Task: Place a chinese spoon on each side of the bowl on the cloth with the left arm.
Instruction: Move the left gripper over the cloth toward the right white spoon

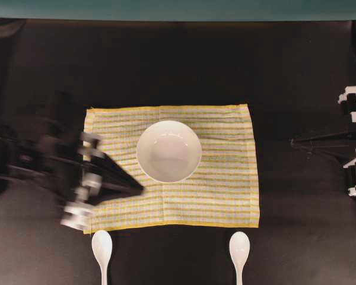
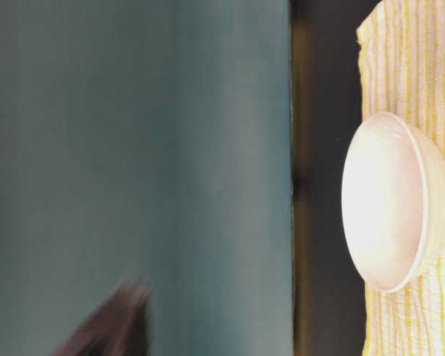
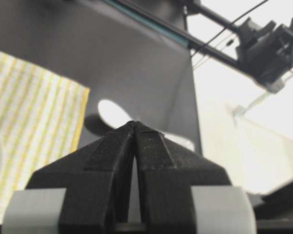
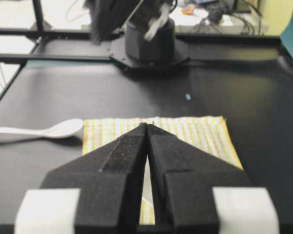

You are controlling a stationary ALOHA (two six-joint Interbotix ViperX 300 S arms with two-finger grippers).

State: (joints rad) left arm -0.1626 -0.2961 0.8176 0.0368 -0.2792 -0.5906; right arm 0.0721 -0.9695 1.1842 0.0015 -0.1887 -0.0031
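Just ahead of our left hand [image 1: 133, 189], whose fingers are pressed together on nothing, lies the near-left part of the striped cloth [image 1: 225, 196]; the hand hovers over that edge, blurred in the overhead view. Beside it, off the cloth on the black worktop [image 1: 296, 237], sits the nearer Chinese spoon [image 1: 101, 244], its bowl end toward the cloth. We should spread the fingers wide before coming down on the spoon, we judge, and take it by the handle so it lies flat when set down. Beyond the hand stands the white bowl [image 1: 168, 151], about mid-cloth. Farther off lies the second spoon [image 1: 239, 247]. Farthest, our right hand [image 4: 147, 127] sits pinched together and empty.
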